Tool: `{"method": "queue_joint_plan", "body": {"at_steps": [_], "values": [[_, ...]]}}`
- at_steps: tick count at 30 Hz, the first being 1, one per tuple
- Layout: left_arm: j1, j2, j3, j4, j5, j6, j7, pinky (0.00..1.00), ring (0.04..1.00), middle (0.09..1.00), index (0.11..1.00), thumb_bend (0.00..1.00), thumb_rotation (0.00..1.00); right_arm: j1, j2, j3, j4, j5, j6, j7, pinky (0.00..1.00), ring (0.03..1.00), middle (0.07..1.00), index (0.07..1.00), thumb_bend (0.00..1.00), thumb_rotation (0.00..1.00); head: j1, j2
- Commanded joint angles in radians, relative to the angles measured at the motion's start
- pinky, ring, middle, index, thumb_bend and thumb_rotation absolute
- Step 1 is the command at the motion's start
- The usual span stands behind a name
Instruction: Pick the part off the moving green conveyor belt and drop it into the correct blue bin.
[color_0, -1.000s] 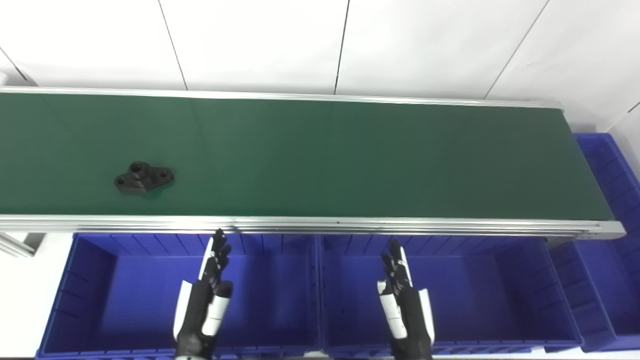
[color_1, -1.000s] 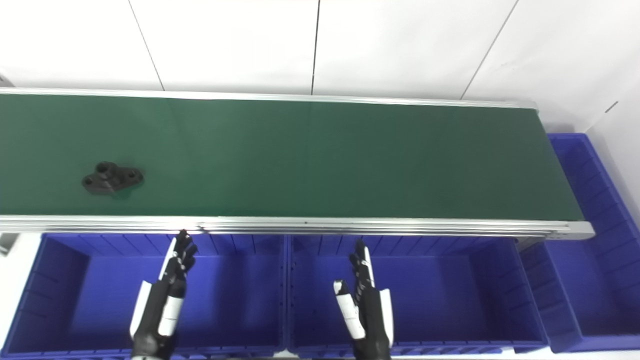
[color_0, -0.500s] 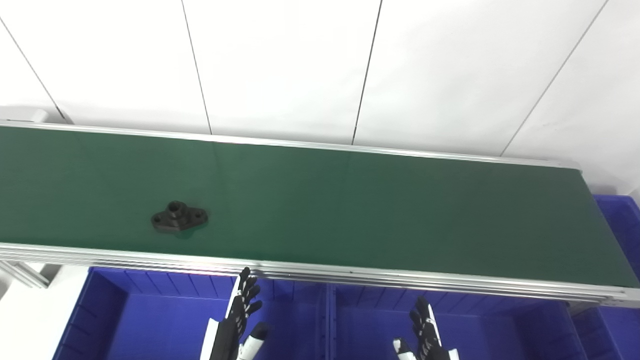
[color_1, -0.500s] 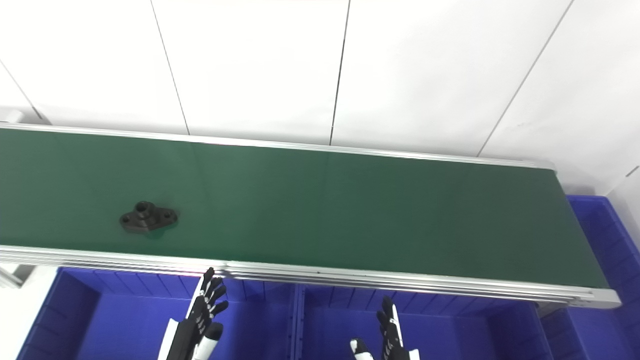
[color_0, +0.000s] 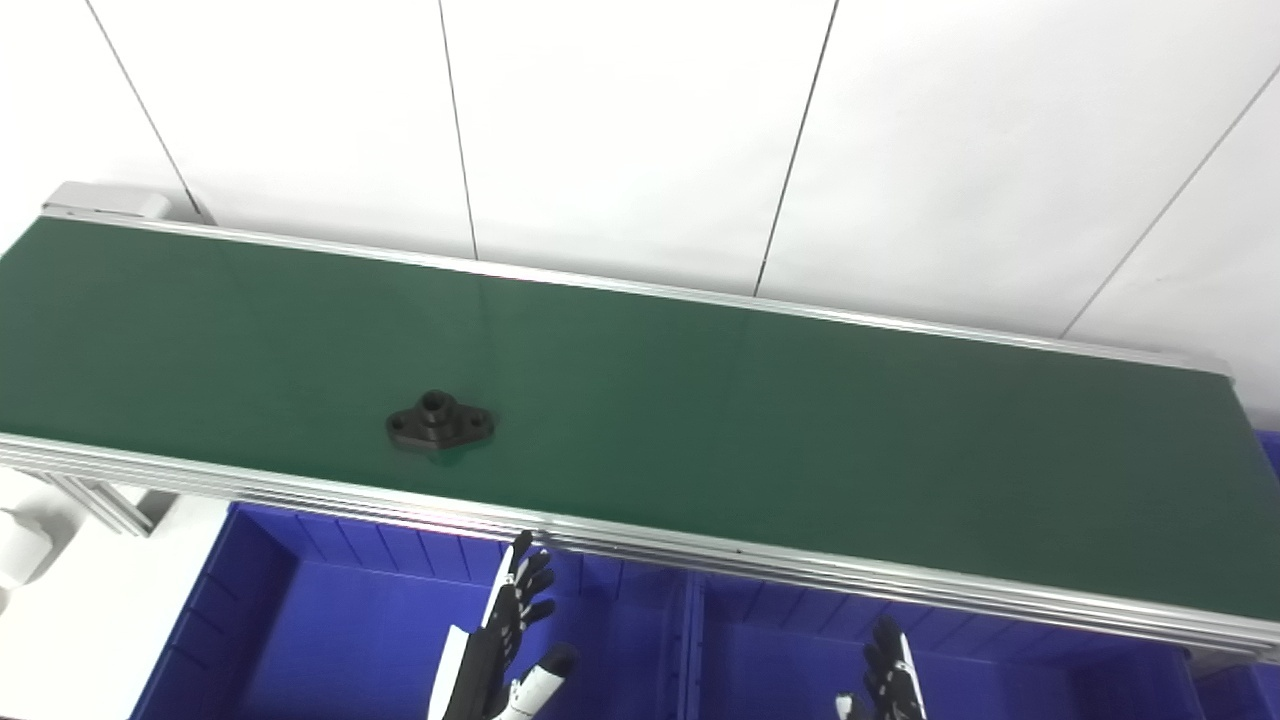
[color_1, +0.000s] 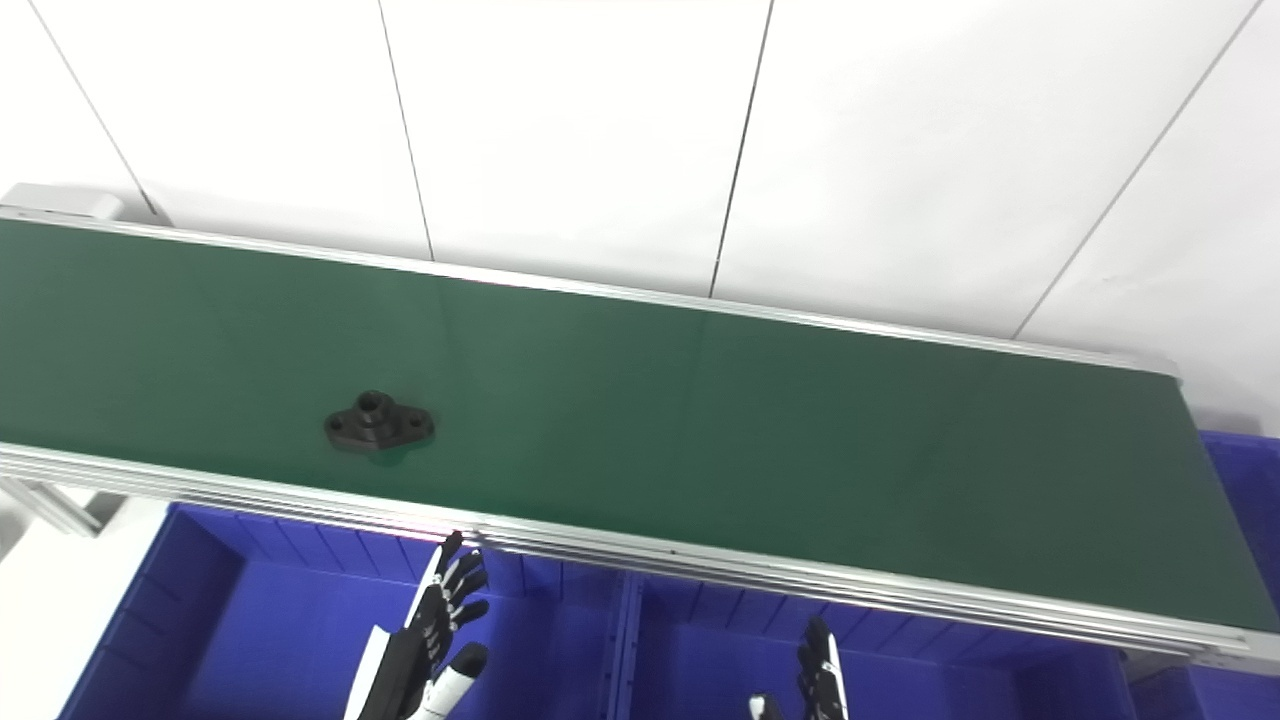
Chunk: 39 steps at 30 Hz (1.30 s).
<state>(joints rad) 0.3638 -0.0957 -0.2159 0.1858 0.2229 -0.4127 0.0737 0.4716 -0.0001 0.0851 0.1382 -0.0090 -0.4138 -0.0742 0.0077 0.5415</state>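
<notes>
Black part (color_0: 440, 423) alone on green belt (color_0: 800, 430).

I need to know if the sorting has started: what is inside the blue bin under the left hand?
The visible floor of the left blue bin shows no parts. The left hand hangs over it, open, and covers a strip. The near end is out of frame.

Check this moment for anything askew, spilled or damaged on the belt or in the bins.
Nothing stands out. The black part lies flat on the green conveyor belt, apart from both hands. The left hand is open over the left blue bin; the right hand is mostly cut off. The visible bin interiors look bare.
</notes>
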Motion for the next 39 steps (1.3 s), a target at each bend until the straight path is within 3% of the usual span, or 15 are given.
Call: {"method": "queue_joint_plan", "body": {"at_steps": [1,5,10,15,18,20,21,23,26,28,31,36,39], "values": [[-0.005,-0.054,-0.041,-0.008,0.023,-0.047,0.017,0.81,0.895,0.932,1.0,0.86,0.85,-0.002,-0.005,-0.006,-0.016,-0.007,-0.056,0.008,1.0,1.0,1.0,1.0,0.67,0.7,0.005,0.009],[-0.005,-0.058,-0.044,-0.019,0.047,-0.04,0.03,0.77,0.88,0.929,1.0,0.82,0.85,-0.002,-0.003,-0.012,-0.018,0.016,-0.056,0.027,1.0,1.0,1.0,1.0,0.69,0.66,0.003,0.012],[-0.002,-0.057,-0.046,-0.025,0.041,-0.039,0.026,0.78,0.881,0.927,0.999,0.84,0.85,0.002,-0.004,-0.013,-0.027,-0.034,-0.056,0.006,1.0,1.0,1.0,1.0,0.7,0.65,-0.005,0.015],[-0.002,-0.053,-0.047,-0.042,0.03,-0.026,0.013,0.78,0.884,0.929,1.0,0.85,0.84,0.026,-0.01,-0.003,-0.154,-0.139,-0.056,-0.029,0.98,0.984,0.997,1.0,0.67,0.55,-0.018,0.034],[-0.002,-0.044,-0.047,-0.047,0.024,-0.022,0.005,0.8,0.891,0.936,1.0,0.85,0.85,0.029,-0.016,0.002,-0.24,-0.202,-0.056,-0.054,0.87,0.914,0.943,0.981,0.7,0.43,-0.035,0.037],[-0.003,-0.038,-0.046,-0.049,0.017,-0.017,-0.002,0.8,0.893,0.938,1.0,0.85,0.85,0.018,-0.024,-0.001,-0.305,-0.26,-0.054,-0.055,0.85,0.9,0.927,0.971,0.72,0.41,-0.042,0.039],[-0.004,-0.036,-0.047,-0.049,0.014,-0.016,-0.005,0.81,0.897,0.941,1.0,0.85,0.85,0.009,-0.029,-0.004,-0.335,-0.29,-0.052,-0.053,0.77,0.836,0.88,0.957,0.75,0.38,-0.042,0.039],[-0.007,-0.033,-0.046,-0.046,0.006,-0.019,-0.009,0.81,0.899,0.943,1.0,0.85,0.85,-0.006,-0.036,-0.005,-0.368,-0.33,-0.047,-0.047,0.71,0.785,0.848,0.95,0.78,0.36,-0.045,0.04],[-0.012,-0.033,-0.043,-0.042,-0.014,-0.013,-0.018,0.83,0.906,0.946,1.0,0.85,0.84,-0.093,-0.049,-0.005,-0.421,-0.423,-0.028,-0.038,0.57,0.681,0.764,0.858,0.86,0.34,-0.054,0.041],[-0.017,-0.031,-0.042,-0.038,-0.019,-0.014,-0.021,0.83,0.908,0.947,1.0,0.85,0.84,-0.179,-0.051,-0.007,-0.436,-0.497,-0.012,-0.039,0.53,0.661,0.75,0.827,0.89,0.34,-0.058,0.041],[-0.021,-0.029,-0.042,-0.034,-0.023,-0.014,-0.024,0.84,0.918,0.953,1.0,0.84,0.85,-0.29,-0.057,-0.007,-0.438,-0.591,0.032,-0.027,0.53,0.673,0.751,0.807,0.91,0.35,-0.067,0.041],[-0.025,-0.032,-0.042,-0.029,-0.019,-0.018,-0.024,0.85,0.93,0.959,1.0,0.82,0.86,-0.447,-0.063,0.016,-0.422,-0.734,0.18,0.053,0.57,0.674,0.756,0.811,0.95,0.3,-0.076,0.043],[-0.023,-0.036,-0.045,-0.033,-0.018,-0.013,-0.023,0.85,0.929,0.955,1.0,0.81,0.86,-0.534,-0.063,0.047,-0.368,-0.807,0.219,0.057,0.5,0.629,0.73,0.784,0.97,0.27,-0.071,0.046]]}}
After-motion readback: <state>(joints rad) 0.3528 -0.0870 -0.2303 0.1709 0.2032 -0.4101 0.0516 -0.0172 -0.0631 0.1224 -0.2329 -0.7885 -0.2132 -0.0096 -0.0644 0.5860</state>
